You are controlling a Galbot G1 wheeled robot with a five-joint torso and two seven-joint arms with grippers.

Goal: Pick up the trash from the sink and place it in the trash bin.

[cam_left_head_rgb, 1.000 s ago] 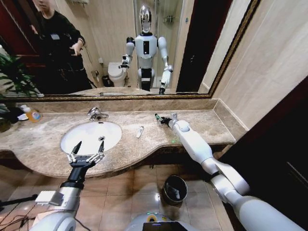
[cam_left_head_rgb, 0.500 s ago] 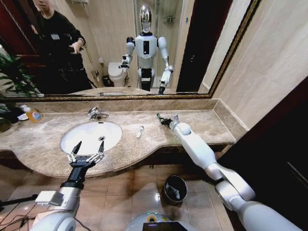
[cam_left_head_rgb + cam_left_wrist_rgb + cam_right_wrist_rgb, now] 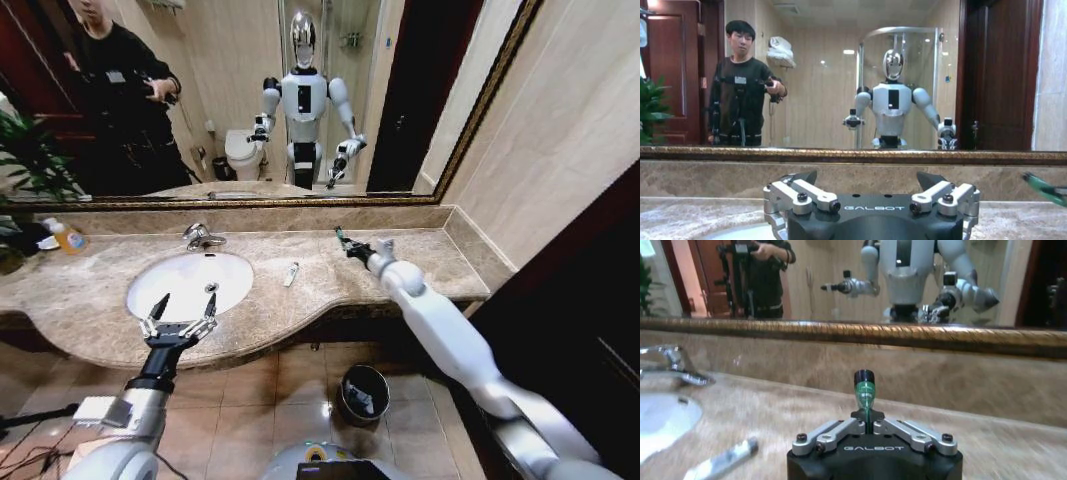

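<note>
The dark green tube is clamped in the right gripper and has been lifted off the marble counter since 1 second ago; carrying to the trash bin is judged next. The left gripper is held spread wide by the sink.

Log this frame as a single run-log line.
right gripper: shut on green tube, above counter | left gripper: open, over sink front rim | white tube: on counter | trash bin: on floor
</note>
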